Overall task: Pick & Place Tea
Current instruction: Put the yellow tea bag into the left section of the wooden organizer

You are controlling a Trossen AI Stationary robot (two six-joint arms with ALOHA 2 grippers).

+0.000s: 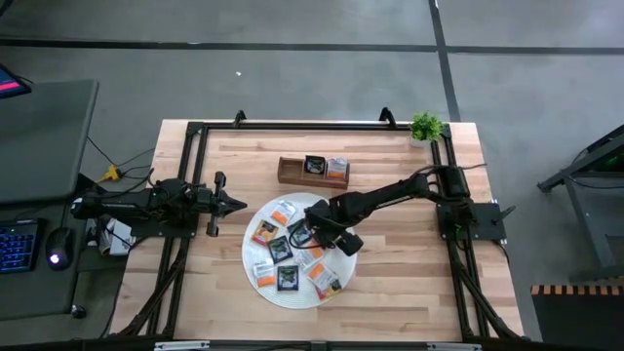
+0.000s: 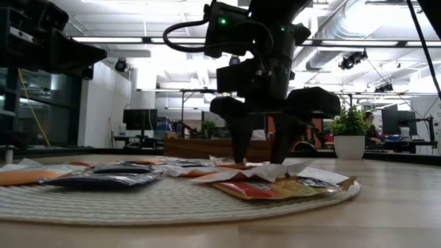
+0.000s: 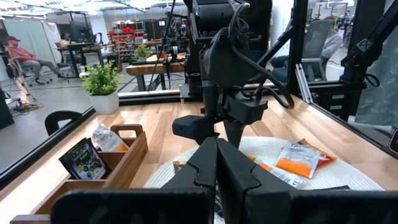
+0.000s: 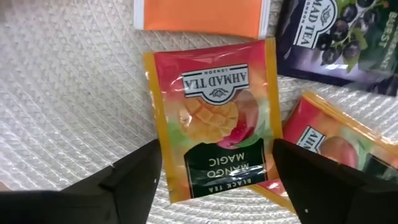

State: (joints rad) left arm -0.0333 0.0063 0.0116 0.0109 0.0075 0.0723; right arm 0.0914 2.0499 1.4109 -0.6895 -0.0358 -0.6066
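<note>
Several tea sachets, orange, black and white, lie flat on the round white mat. My right gripper points steeply down over the mat's middle, open. In the right wrist view its fingers stand on either side of a red-and-yellow mango sachet, just above the mat; I cannot tell whether the tips touch anything. An orange sachet, a dark one and another red one lie beside it. My left gripper waits shut and level at the mat's left.
A brown wooden tray holding a few sachets stands just beyond the mat toward the far edge. A small potted plant sits at the far right corner. Black frame rails run along the table's left, far and right sides.
</note>
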